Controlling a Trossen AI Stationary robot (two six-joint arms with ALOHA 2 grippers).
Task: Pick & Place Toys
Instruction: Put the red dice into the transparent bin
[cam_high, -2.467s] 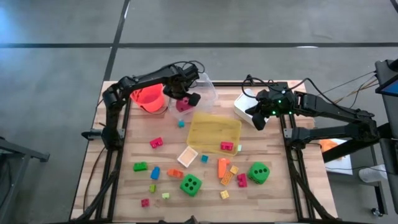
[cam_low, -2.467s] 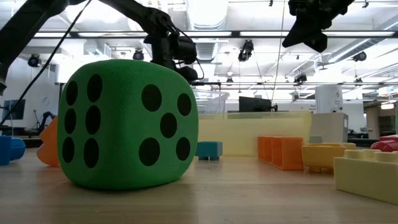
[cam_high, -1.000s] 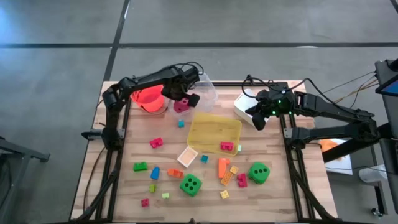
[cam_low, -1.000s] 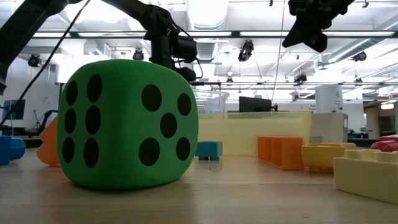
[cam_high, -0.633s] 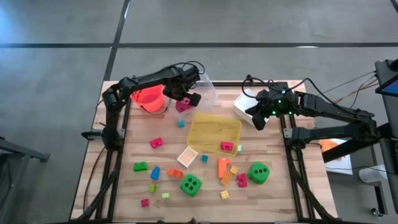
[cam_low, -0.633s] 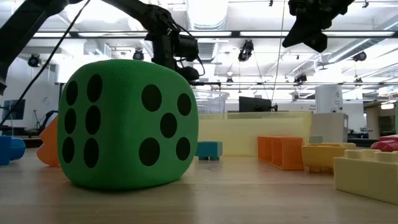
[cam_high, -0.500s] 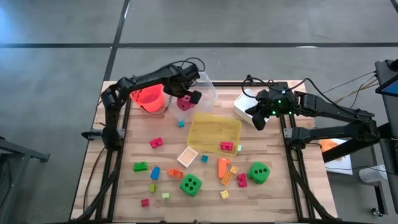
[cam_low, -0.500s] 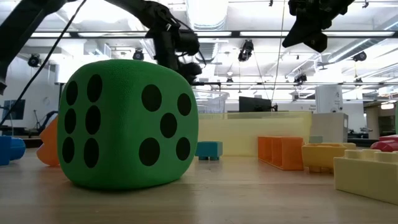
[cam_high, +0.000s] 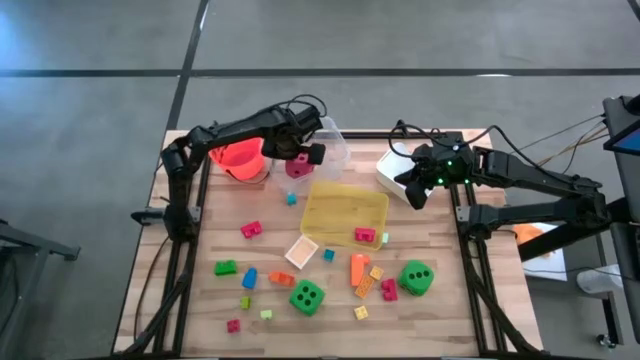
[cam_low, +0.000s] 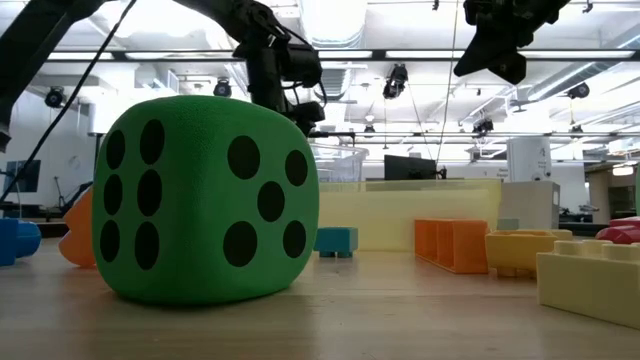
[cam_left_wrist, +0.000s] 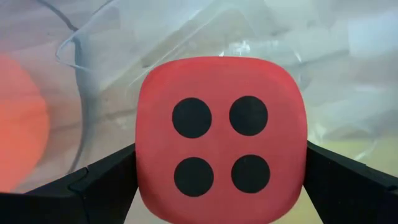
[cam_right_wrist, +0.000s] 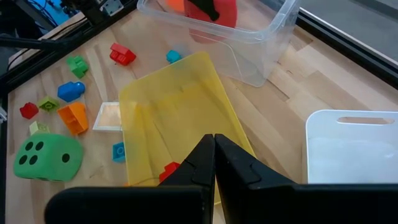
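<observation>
The table (cam_high: 180, 270) carries three trays: a clear one (cam_high: 335, 145) at the far edge, a white one (cam_high: 392, 172) near the far right corner, and a yellow one (cam_high: 345, 212) in the middle. An orange bucket (cam_high: 238, 158) stands near the far left corner, beside the clear tray.

There are three dice. Two green dice lie near the front edge, one (cam_high: 307, 296) mid-front and one (cam_high: 416, 277) toward the right. The pink die (cam_left_wrist: 221, 137) sits between the left gripper's (cam_high: 298, 158) fingers (cam_left_wrist: 93, 180), which are spread wide and pressed to its two sides, over the near edge of the clear tray.

About seventeen small blocks lie scattered across the front half of the table; one red block (cam_high: 364, 235) lies in the yellow tray.

The right gripper (cam_right_wrist: 214, 163), fingers together and holding nothing, hangs by the white tray.
</observation>
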